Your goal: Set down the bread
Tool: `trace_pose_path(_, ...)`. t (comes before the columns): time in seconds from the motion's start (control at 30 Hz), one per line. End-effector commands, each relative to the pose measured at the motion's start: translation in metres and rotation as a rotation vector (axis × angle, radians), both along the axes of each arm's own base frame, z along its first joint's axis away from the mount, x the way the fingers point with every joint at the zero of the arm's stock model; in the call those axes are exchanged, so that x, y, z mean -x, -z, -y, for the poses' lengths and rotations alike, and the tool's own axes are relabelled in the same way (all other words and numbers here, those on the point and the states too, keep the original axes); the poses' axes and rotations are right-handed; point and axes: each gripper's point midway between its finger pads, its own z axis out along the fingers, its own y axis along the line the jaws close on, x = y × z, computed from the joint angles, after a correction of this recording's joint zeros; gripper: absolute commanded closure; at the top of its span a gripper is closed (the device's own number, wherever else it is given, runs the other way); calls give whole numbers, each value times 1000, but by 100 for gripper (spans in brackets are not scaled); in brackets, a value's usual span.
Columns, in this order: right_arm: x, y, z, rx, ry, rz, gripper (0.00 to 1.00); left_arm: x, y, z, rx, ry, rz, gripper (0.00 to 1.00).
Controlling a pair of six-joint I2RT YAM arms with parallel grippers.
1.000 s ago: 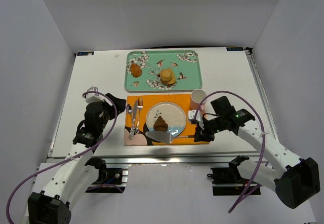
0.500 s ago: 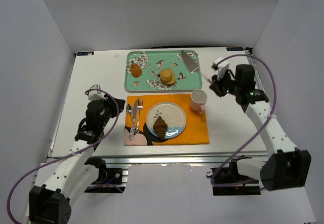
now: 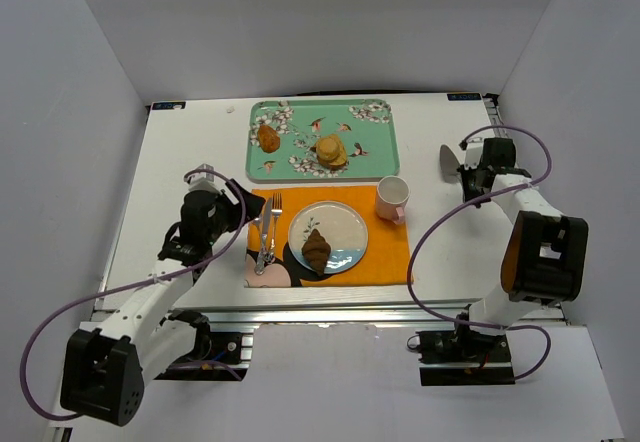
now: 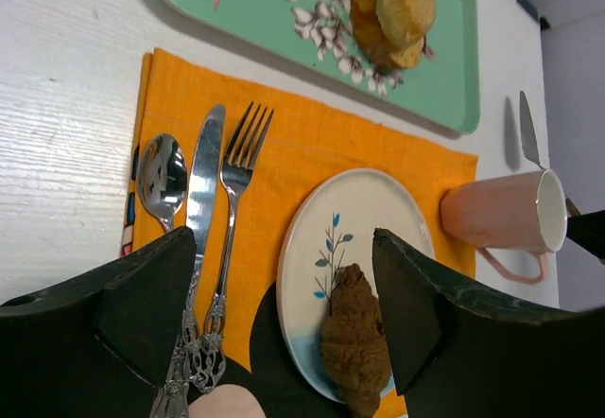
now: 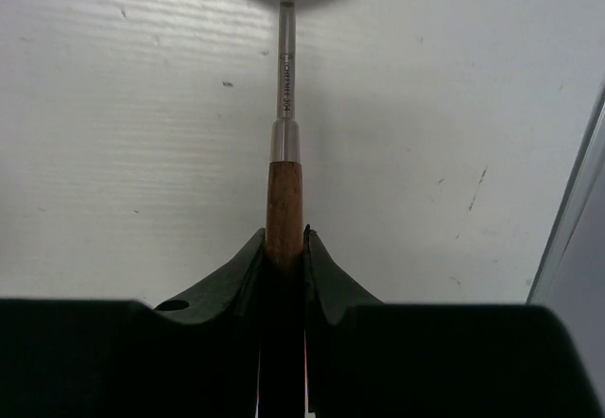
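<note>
The bread [image 3: 317, 248], a dark brown croissant, lies on the front part of the round plate [image 3: 345, 221] on the orange placemat; it also shows in the left wrist view [image 4: 356, 340] on the plate [image 4: 369, 210]. My left gripper [image 3: 243, 212] is open and empty, left of the plate above the cutlery. My right gripper [image 3: 474, 170] is at the far right of the table, shut on the wooden handle of a metal server [image 5: 284, 186], whose blade [image 3: 449, 163] points left.
A green floral tray [image 3: 360, 157] at the back holds a pale stacked bun [image 3: 330, 150] and a small orange-brown pastry [image 3: 268, 138]. A pink mug [image 3: 391, 197] stands right of the plate. Spoon, knife and fork [image 3: 266, 227] lie left of it.
My right arm carried the server from the plate's front edge to the back right and then down to the table's far right. The croissant stayed on the plate. My left gripper moved slightly right.
</note>
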Motion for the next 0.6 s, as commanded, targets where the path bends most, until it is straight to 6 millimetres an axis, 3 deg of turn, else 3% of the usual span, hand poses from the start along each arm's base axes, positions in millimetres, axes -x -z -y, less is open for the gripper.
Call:
trace_pose_path(0.0, -5, 3, 11, 37, 43, 30, 100, -2, -16, 17, -4, 93, 24, 15)
trace_pose_path(0.17, 3, 29, 12, 50, 23, -35, 97, 8, -10, 44, -78, 185, -16, 15)
trace_pose_path(0.2, 4, 32, 11, 48, 11, -44, 91, 13, -3, 53, -113, 211, -36, 15)
trace_pose_path(0.23, 5, 32, 10, 49, 1, -46, 74, 15, -2, 58, -126, 225, -39, 15)
trace_pose_path(0.3, 7, 31, 10, 52, -21, -58, 56, 21, -1, 69, -147, 264, -50, 15)
trace_pose_path(0.33, 8, 26, 10, 49, -28, -55, 42, 20, -1, 68, -165, 251, -48, 15)
trace_pose_path(0.4, 11, 16, 11, 53, -49, -55, 27, 25, -2, 76, -190, 281, -52, 15)
trace_pose_path(0.43, 10, 3, 9, 44, -67, -26, 13, 26, 1, 78, -211, 284, -60, 15)
trace_pose_path(0.57, 10, -38, 9, 76, -122, 79, 11, 30, 8, 94, -283, 340, -87, 16)
